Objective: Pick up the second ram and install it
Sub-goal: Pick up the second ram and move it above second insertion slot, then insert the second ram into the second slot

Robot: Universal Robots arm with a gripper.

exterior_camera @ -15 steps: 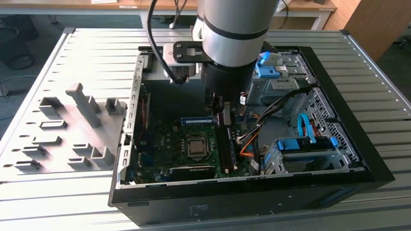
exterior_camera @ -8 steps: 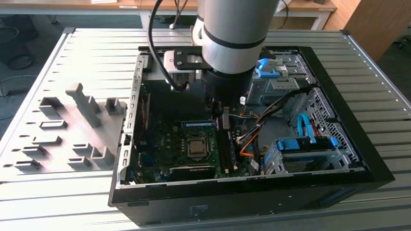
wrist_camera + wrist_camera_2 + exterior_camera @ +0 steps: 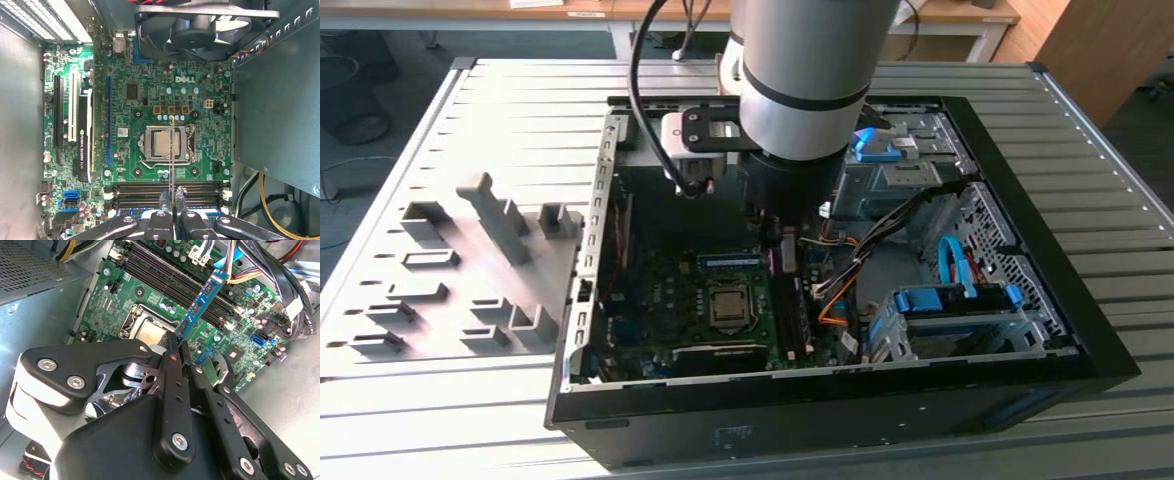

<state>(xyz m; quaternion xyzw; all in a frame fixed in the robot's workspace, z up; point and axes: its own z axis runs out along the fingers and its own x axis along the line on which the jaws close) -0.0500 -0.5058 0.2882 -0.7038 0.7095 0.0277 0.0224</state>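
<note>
Slatted grey metal forms the surface (image 3: 520,100), and on it lies an open black computer case (image 3: 1067,340). The second ram (image 3: 202,300) is inside that case, gripped at one end between the two black fingers (image 3: 172,390) of the end effector (image 3: 177,346), which are clamped tight on it. It sticks straight out past the fingertips, standing on its long edge. Its blue face, with black chips and small pale marks, is turned toward the second wrist view.

In the first wrist view the second ram (image 3: 172,150) shows edge-on as a thin line. It runs from the end effector (image 3: 172,196) across the dark memory slots (image 3: 135,190) and over the processor socket (image 3: 166,142). It looks held above the green motherboard (image 3: 125,115) rather than seated, though I cannot tell whether its lower edge touches anything.

White lettering is printed on the motherboard just beyond the socket, and a printed strip runs along the expansion card (image 3: 85,135) standing to one side. A black fan (image 3: 200,25) sits past the lettering. A grey metal box (image 3: 275,100) flanks the socket on the other side, with yellow cables (image 3: 260,200) beside it.

In the exterior view the grey arm (image 3: 807,70) reaches down into the case. Grey holder blocks (image 3: 494,230) stand on the surface toward the exterior view's left.
</note>
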